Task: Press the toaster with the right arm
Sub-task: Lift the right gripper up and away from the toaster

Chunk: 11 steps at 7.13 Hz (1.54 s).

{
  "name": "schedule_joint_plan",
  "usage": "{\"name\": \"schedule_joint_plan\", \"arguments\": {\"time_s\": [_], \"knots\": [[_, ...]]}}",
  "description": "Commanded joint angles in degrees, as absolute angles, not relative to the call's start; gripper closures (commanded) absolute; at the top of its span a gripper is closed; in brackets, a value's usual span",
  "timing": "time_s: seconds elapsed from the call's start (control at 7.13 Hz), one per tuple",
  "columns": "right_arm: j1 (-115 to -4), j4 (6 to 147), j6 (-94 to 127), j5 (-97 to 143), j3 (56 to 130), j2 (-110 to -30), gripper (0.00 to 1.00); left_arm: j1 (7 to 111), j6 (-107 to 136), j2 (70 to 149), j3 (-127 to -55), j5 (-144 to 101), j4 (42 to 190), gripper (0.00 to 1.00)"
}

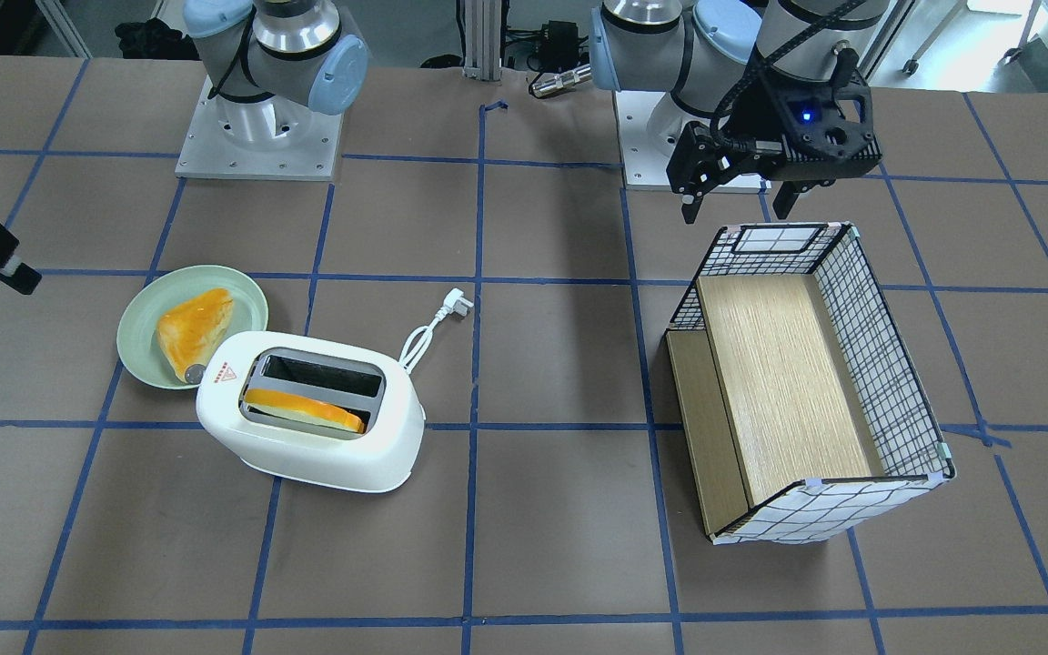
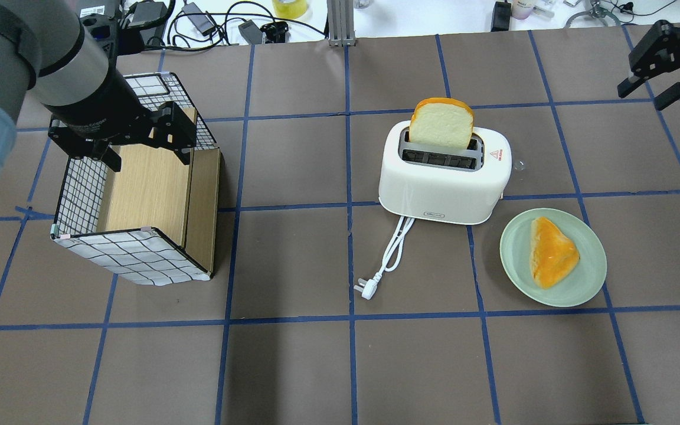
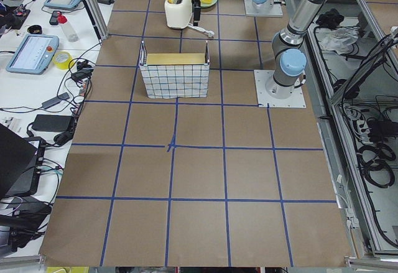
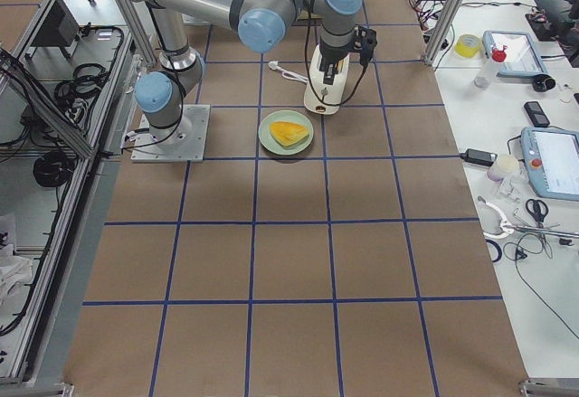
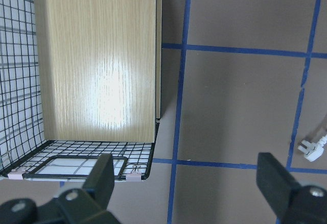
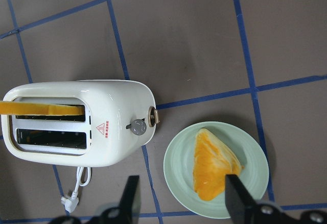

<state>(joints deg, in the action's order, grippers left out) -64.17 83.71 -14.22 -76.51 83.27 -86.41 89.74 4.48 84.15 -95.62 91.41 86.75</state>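
The white toaster (image 2: 443,177) stands mid-table with a bread slice (image 2: 440,124) upright in its far slot. It also shows in the front view (image 1: 310,409) and in the right wrist view (image 6: 76,124). There its dial and lever end (image 6: 152,116) face the green plate (image 6: 217,170). My right gripper (image 2: 642,97) is open and empty. It hangs high, off to the right of the toaster and beyond the plate (image 2: 552,257). Its fingers (image 6: 130,198) frame the wrist view's bottom edge. My left gripper (image 2: 148,156) is open and empty over the wire basket (image 2: 80,195).
The plate holds an orange-crusted bread piece (image 2: 552,251) close to the toaster's right end. The toaster's white cord and plug (image 2: 365,290) lie loose on the table in front of it. The basket (image 1: 888,364) has a wooden floor and stands at the table's left.
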Motion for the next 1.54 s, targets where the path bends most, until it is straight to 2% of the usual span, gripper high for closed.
{"name": "schedule_joint_plan", "arguments": {"time_s": [0.0,0.7,1.4], "knots": [[-66.7,82.2,-10.9,-80.3,81.1,-88.6,0.00,89.7,4.5,84.1,-95.6,91.4,86.7,0.00],[-86.1,86.6,6.3,-91.0,79.5,-87.9,0.00,89.7,4.5,84.2,-95.6,91.4,86.7,0.00],[-88.0,86.6,6.2,-84.3,80.1,-87.7,0.00,89.7,4.5,84.1,-95.6,91.4,86.7,0.00]]}}
